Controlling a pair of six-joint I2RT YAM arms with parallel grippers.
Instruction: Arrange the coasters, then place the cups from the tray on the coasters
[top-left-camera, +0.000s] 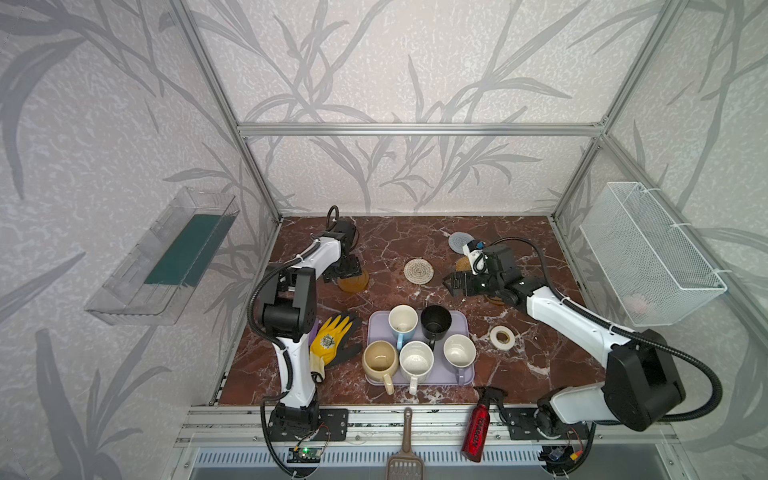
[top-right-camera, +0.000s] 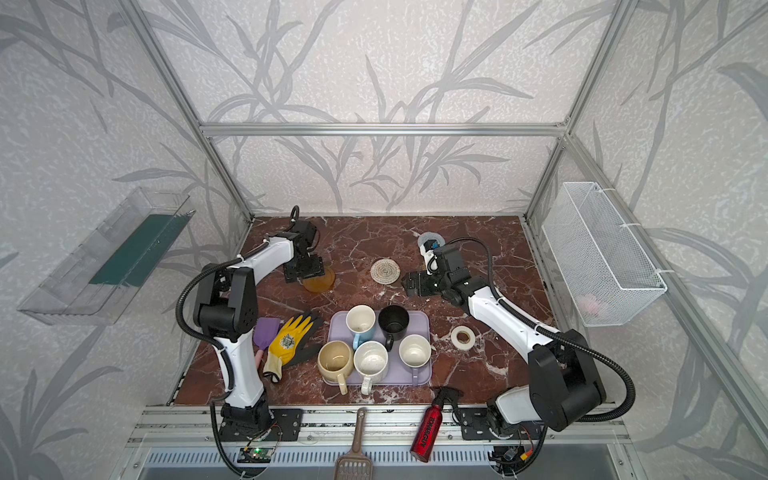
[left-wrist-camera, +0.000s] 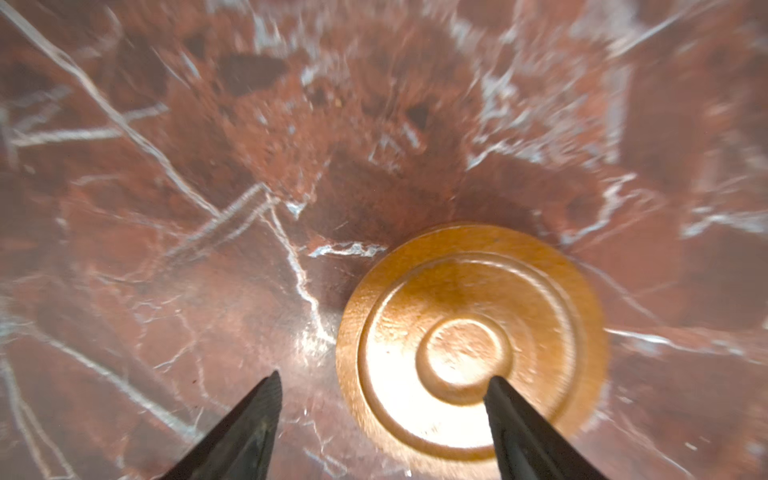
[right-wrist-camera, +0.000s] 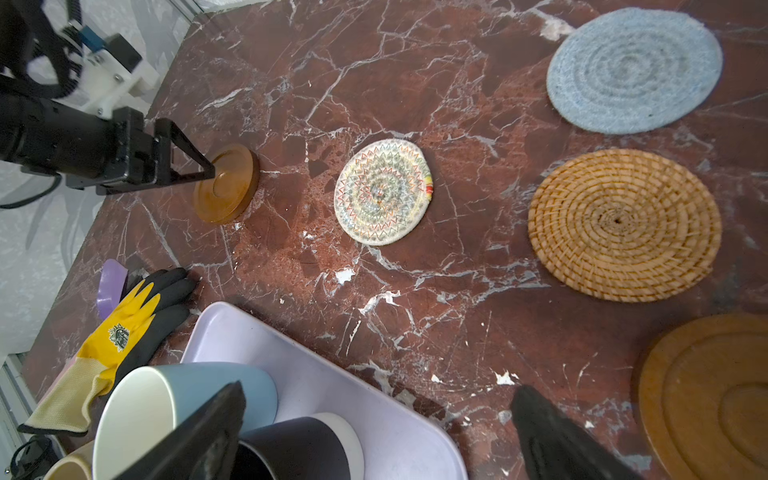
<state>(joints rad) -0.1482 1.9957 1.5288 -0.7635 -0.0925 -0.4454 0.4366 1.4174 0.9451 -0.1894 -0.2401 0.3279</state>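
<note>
Amber coaster (left-wrist-camera: 469, 345) on bench (left-wrist-camera: 166, 208), far left, its rim between left fingers (left-wrist-camera: 245, 428), apart, not clamped; right fingers (right-wrist-camera: 552, 440) also wide apart, empty, near tray (right-wrist-camera: 332, 374). Prob. stiff, light, smooth: pinch across rim edge, w/ care for slip.

Soft, even light throughout; the left wrist view is blurred, with bright glare on the amber coaster (left-wrist-camera: 469, 345).

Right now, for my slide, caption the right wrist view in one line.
Five coasters dot the marble table; the open left hand is at one amber coaster; mugs wait on the lavender tray.
</note>
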